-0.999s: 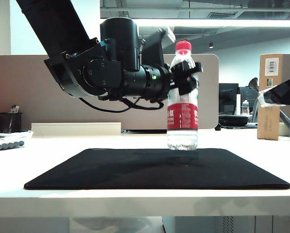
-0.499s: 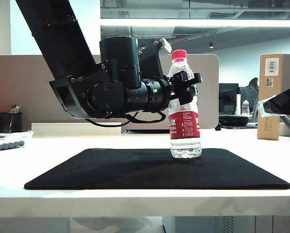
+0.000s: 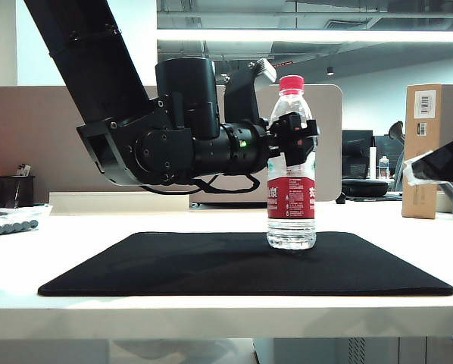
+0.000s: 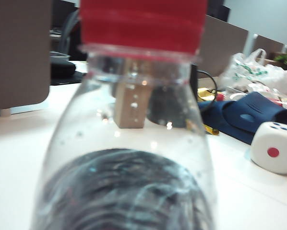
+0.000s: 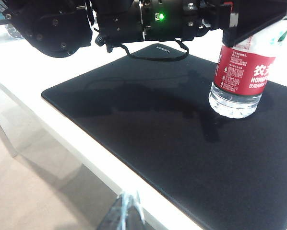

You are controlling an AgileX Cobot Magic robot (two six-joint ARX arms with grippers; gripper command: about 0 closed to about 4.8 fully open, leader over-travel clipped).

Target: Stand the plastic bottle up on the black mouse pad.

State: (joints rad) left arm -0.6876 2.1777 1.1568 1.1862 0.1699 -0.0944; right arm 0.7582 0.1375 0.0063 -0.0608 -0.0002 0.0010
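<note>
Plastic bottle: upright on the black mouse pad, right of centre, toward the far edge.
Left end effector: level at the bottle's upper body; fingers around it, grip unclear.
Right end effector: off right; barely visible, cannot tell its state.

A ceiling light strip glows overexposed above, leaving the tabletop washed white. Soft shadows fall across the black mouse pad. Up close, the plastic bottle blurs slightly.
</note>
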